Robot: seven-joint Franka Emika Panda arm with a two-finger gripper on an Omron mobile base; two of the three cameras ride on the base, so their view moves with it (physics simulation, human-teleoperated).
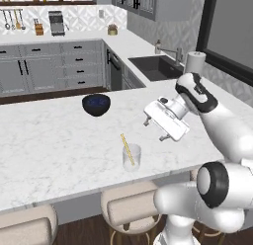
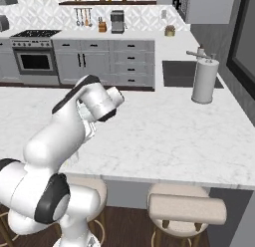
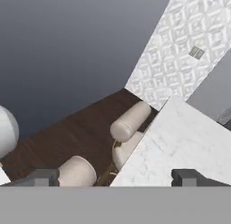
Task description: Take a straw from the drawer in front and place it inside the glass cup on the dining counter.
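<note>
The glass cup (image 1: 131, 158) stands upright on the dining counter (image 1: 49, 150) near its front edge. The thin yellow straw (image 1: 127, 148) leans inside it, its top sticking out toward the back left. My gripper (image 1: 153, 130) hovers above the counter, up and to the right of the cup and apart from it. It is open, with nothing between its fingers. In the hand view the two dark fingertips stand wide apart around my gripper (image 3: 115, 178), over the counter's edge (image 3: 180, 142) and the floor. Grey drawers are in view in the back counter.
A dark blue bowl (image 1: 96, 104) sits further back on the counter. A white paper-towel roll (image 2: 204, 81) stands at the far right beside the sink (image 1: 155, 67). Beige-cushioned stools (image 1: 131, 204) (image 2: 187, 208) (image 3: 131, 121) line the counter's near edge.
</note>
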